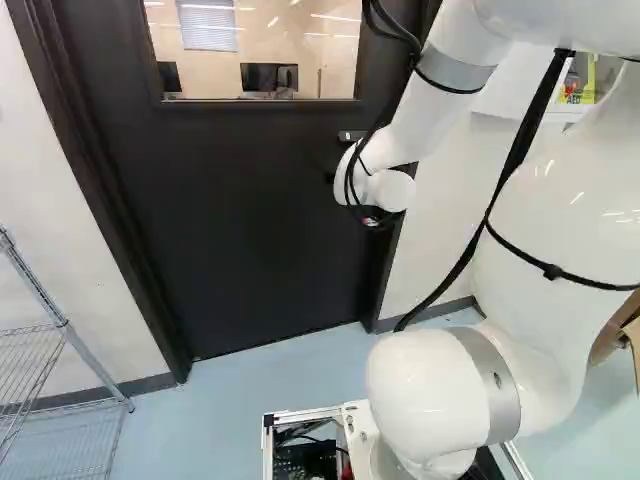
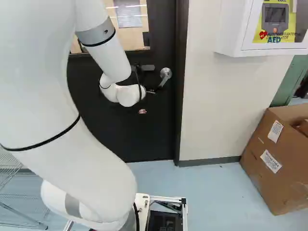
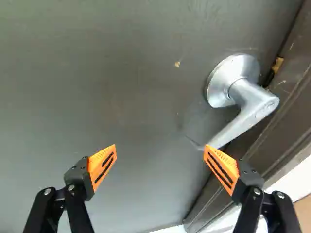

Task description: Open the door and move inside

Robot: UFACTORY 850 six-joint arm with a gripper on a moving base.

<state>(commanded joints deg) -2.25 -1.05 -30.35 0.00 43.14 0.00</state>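
On the pale blue floor [image 2: 211,192] there stand a cardboard box [image 2: 269,166], at right in the right base view, and, it seems, a wire rack [image 1: 64,324], at left in the left one.

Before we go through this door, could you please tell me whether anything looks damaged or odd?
Only slight wear: the dark door has a tan fleck near the lever handle, perhaps chipped paint, and a tan patch shows where its edge meets the frame, possibly scraped. I see no spill.
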